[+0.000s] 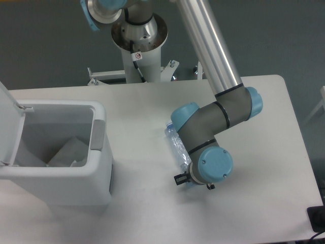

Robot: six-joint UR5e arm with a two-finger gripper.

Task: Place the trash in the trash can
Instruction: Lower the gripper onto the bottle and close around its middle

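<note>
Plastic bottle (176, 144) lies mid-tabletop, its lower end under the gripper (183, 179); grip state cannot be told

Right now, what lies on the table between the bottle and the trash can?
Nothing: in the fixed camera view, only bare table separates the bottle from the trash can.

My single fixed camera: mounted high, looking steeply down at moderate range onto the white table (142, 109), arm base (138, 38) at top centre of frame, trash can (56, 152) at left edge, floor beyond.
</note>
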